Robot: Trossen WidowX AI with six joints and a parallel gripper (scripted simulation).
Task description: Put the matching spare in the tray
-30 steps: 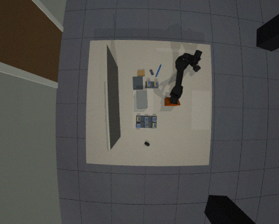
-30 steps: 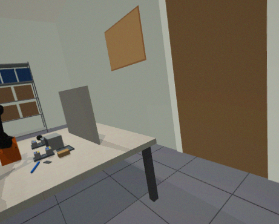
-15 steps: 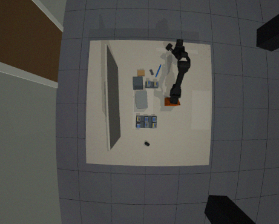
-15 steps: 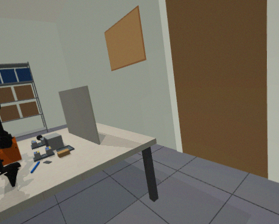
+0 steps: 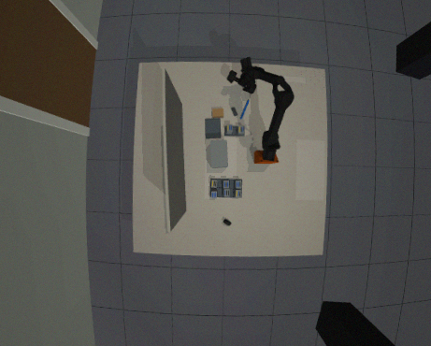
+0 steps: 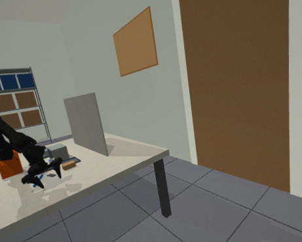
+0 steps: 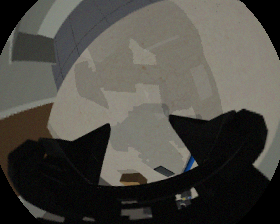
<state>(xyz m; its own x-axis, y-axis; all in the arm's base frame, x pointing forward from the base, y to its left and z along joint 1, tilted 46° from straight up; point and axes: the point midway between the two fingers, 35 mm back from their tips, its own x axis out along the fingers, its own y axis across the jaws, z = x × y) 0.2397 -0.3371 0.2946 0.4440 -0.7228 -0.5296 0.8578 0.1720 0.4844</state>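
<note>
My gripper [image 5: 237, 69] [image 6: 51, 182] [image 7: 140, 121] is open and empty. It hangs above the table near one edge, beyond the blue pen, away from the parts. A dark rack [image 5: 230, 187] holds several small parts with blue, white and yellow faces. A smaller dark holder [image 5: 234, 134] bears two similar parts and stands beside the shallow dark grey tray [image 5: 212, 127] [image 6: 77, 159]. No part shows in the tray. I cannot tell which part is the mounted unit. No code is readable, and no printed back can be made out.
A grey box [image 5: 218, 153] [image 6: 59, 152] stands beside the tray. A tan block [image 5: 217, 112] [image 6: 69, 165] [image 7: 133, 178], a blue pen [image 5: 244, 109] [image 7: 190, 164] and a small dark flat piece [image 5: 234, 111] [image 6: 51, 175] [image 7: 163, 171] lie nearby. A tall grey panel [image 5: 174, 154] [image 6: 84, 125] stands behind. A small black object [image 5: 226, 222] lies past the rack.
</note>
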